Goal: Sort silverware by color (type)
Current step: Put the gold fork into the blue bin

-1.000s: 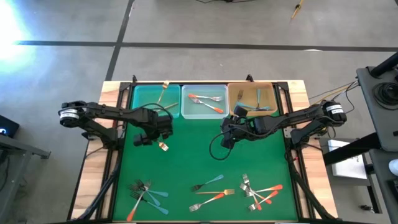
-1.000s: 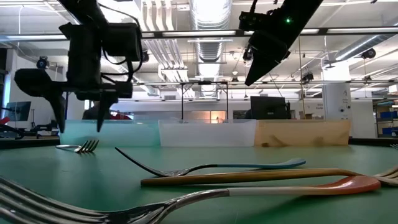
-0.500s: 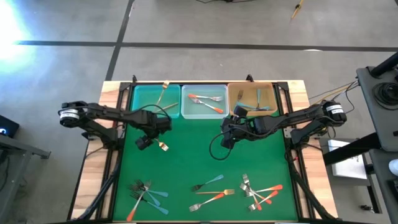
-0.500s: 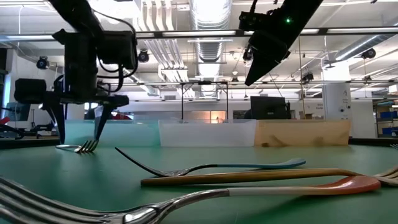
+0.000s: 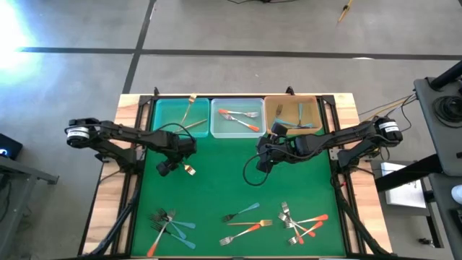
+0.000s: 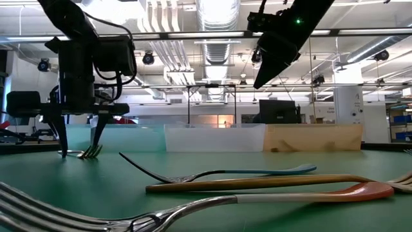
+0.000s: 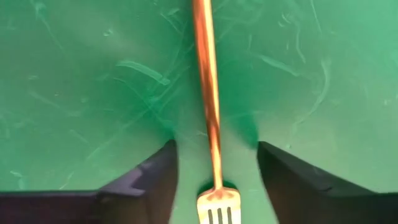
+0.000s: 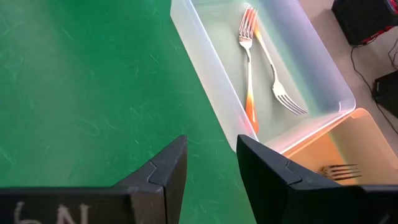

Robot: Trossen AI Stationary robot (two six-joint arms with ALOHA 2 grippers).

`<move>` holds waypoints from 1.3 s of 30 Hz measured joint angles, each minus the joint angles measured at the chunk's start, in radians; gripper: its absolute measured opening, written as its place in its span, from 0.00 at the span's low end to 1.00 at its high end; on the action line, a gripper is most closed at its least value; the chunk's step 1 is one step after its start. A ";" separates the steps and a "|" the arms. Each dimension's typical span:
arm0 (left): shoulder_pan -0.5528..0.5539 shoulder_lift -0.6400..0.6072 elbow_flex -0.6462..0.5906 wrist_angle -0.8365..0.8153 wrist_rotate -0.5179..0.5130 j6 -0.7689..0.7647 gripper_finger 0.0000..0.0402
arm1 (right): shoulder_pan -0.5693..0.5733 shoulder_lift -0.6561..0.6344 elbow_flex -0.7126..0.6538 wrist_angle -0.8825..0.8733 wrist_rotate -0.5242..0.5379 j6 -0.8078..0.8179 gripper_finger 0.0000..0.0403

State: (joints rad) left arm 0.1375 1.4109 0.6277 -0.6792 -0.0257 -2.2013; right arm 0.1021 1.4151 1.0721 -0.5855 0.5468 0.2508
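Observation:
A gold fork [image 7: 208, 93] lies flat on the green mat, left of centre [image 5: 189, 170]. My left gripper [image 7: 214, 168] is open and low over it, with one finger on each side of the handle just above the tines, apart from it. In the low view its fingertips [image 6: 80, 145] reach down to the mat beside the fork's tines [image 6: 90, 153]. My right gripper [image 5: 263, 163] hangs open above the mat's middle, high in the low view [image 6: 257, 82], near the clear bin [image 8: 273, 81]. It holds nothing.
Three bins line the far edge: a teal one [image 5: 164, 119] with a gold fork across its rim [image 5: 190, 107], a clear one [image 5: 216, 126] holding orange-red forks, and a tan one [image 5: 271, 112] with teal-handled forks. Loose forks lie near-left [image 5: 170, 225], near-centre [image 5: 249, 220] and near-right [image 5: 303, 220].
My left gripper has come down toward the mat and edged toward the table's left. Its fingers now stand on the mat on either side of the gold fork. The fork has not moved. My right arm has kept still.

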 joint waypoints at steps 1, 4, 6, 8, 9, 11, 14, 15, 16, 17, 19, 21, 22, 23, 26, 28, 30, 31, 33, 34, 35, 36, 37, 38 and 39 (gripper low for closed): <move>0.000 0.000 0.000 0.002 -0.003 0.000 0.42 | 0.000 0.000 0.000 0.000 0.000 0.000 0.33; 0.000 0.002 -0.002 0.005 -0.008 -0.013 0.23 | 0.000 0.000 0.000 0.000 0.000 0.000 0.33; 0.000 0.002 -0.005 0.011 -0.016 -0.018 0.09 | 0.000 0.000 0.000 0.000 0.000 0.000 0.33; 0.000 0.002 -0.007 0.016 -0.023 -0.035 0.03 | 0.000 0.000 0.000 0.000 0.000 0.000 0.33; 0.000 0.002 -0.007 0.015 -0.023 -0.034 0.03 | 0.000 0.000 0.000 0.000 0.000 0.000 0.33; 0.000 0.002 -0.004 0.012 -0.023 -0.021 0.02 | 0.000 0.000 0.000 0.000 0.000 0.000 0.33; 0.000 0.002 0.011 -0.001 -0.022 0.022 0.01 | 0.000 0.000 0.000 0.000 0.000 0.000 0.33; 0.000 0.003 0.019 -0.006 -0.021 0.036 0.01 | 0.000 0.000 0.000 0.000 0.000 0.000 0.33; 0.000 0.004 0.027 -0.013 -0.021 0.048 0.01 | 0.000 0.000 0.000 0.000 0.000 0.000 0.33; 0.000 0.005 0.037 -0.014 -0.023 0.056 0.01 | 0.000 0.000 0.000 0.000 0.000 0.000 0.33; 0.000 0.004 0.063 -0.013 -0.023 0.064 0.00 | 0.000 0.000 0.000 0.000 0.000 0.000 0.33; -0.002 0.004 0.080 -0.030 -0.020 0.078 0.00 | 0.000 0.000 0.000 0.000 0.000 0.000 0.33; -0.003 0.004 0.090 -0.042 -0.015 0.083 0.00 | 0.000 0.000 0.000 0.000 0.000 0.000 0.33; -0.004 0.004 0.100 -0.048 -0.012 0.092 0.00 | 0.000 0.000 0.000 0.000 0.000 0.000 0.33; -0.004 0.004 0.130 -0.078 -0.018 0.125 0.00 | 0.000 0.000 0.000 0.000 0.000 0.000 0.33; -0.004 0.004 0.151 -0.112 -0.058 0.162 0.00 | 0.000 0.000 0.000 0.000 0.000 0.000 0.33; -0.004 0.002 0.184 -0.142 -0.105 0.195 0.00 | 0.000 0.000 0.000 0.000 0.000 0.000 0.33; -0.004 0.000 0.206 -0.165 -0.130 0.200 0.00 | 0.000 0.000 0.000 0.000 0.000 0.000 0.33; -0.004 -0.001 0.256 -0.209 -0.183 0.204 0.00 | 0.000 0.000 0.000 0.000 0.000 0.000 0.33; -0.004 -0.002 0.286 -0.237 -0.210 0.204 0.00 | 0.000 0.000 0.000 0.000 0.000 0.000 0.33; -0.003 -0.002 0.314 -0.264 -0.236 0.204 0.00 | 0.000 0.000 0.000 0.000 0.000 0.000 0.33; -0.003 -0.003 0.341 -0.290 -0.254 0.204 0.00 | 0.000 0.000 0.000 0.000 0.000 0.000 0.33; -0.003 -0.003 0.367 -0.314 -0.261 0.204 0.00 | 0.000 0.000 0.000 0.000 0.000 0.000 0.33; -0.003 -0.003 0.387 -0.335 -0.264 0.203 0.00 | 0.000 0.000 0.000 0.000 0.000 0.000 0.33; -0.003 -0.003 0.401 -0.355 -0.264 0.196 0.00 | 0.000 0.000 0.000 0.000 0.000 0.000 0.33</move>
State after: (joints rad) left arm 0.1345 1.4075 1.0288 -1.0343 -0.2897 -2.0053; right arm 0.1020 1.4151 1.0723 -0.5855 0.5465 0.2508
